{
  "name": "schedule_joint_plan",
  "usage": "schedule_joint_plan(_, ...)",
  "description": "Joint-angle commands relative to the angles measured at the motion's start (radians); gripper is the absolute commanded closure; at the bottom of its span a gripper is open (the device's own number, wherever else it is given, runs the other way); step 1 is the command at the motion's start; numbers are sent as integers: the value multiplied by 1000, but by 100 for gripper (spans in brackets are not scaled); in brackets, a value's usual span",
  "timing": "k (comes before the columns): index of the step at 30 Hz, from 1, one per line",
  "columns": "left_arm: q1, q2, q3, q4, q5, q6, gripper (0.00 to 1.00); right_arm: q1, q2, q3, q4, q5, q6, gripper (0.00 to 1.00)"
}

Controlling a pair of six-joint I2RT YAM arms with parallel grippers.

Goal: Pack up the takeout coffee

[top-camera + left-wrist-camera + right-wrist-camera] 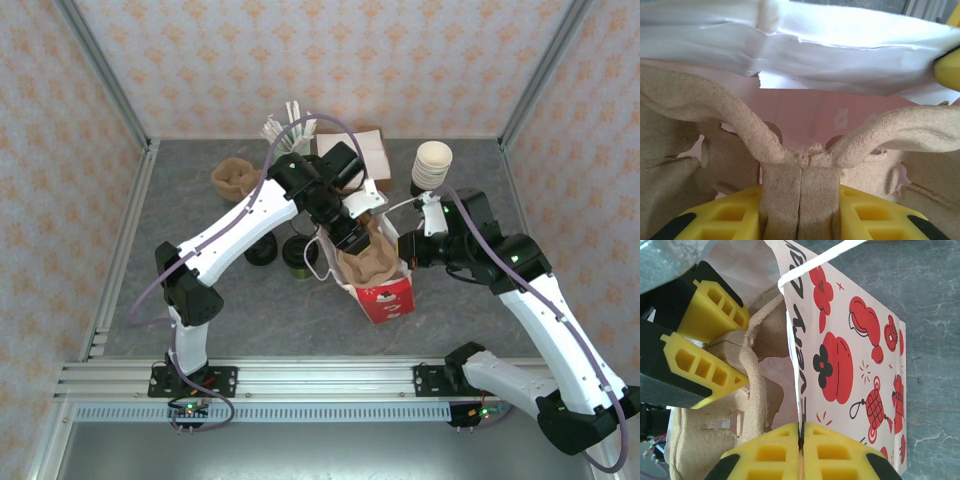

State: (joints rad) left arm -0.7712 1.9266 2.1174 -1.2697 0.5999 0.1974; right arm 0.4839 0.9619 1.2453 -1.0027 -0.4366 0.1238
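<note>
Left tool [352, 237]: clamped on the middle rib of a brown moulded-pulp cup carrier [740, 120], the rib squeezed between both yellow fingers [710, 320].
Carrier: sits in the open mouth of a red-and-white paper bag [850, 355], its cup wells spreading to either side of the rib.
Right tool [801, 440]: fingers together on the bag's top edge, with the paper pinched between them.
Bag: stands on the grey stone-patterned bench [200, 200], mouth up, between the two arms.
Takeout coffee: a small dark green paper cup with a round black lid [299, 252], upright on the bench just left of the bag and outside it; neither tool touches it.
Beside the cup: a low pile of black lids [262, 250] on its left.
Back of bench: a stack of cream-rimmed cups [432, 165] and a second brown pulp carrier [232, 177], well apart.
</note>
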Motion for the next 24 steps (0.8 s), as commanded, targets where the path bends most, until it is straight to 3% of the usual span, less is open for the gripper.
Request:
schedule_joint_plan(1,7,18,-4,17,-35,-25,67,5,-17,-12,30,27,26,90)
schedule_joint_plan(13,18,43,24,37,-62,-131,67,5,-49,-38,-6,61,0,66)
schedule_joint_plan(24,11,45,37,58,-77,-167,67,5,-63,-52,-29,75,-2,61)
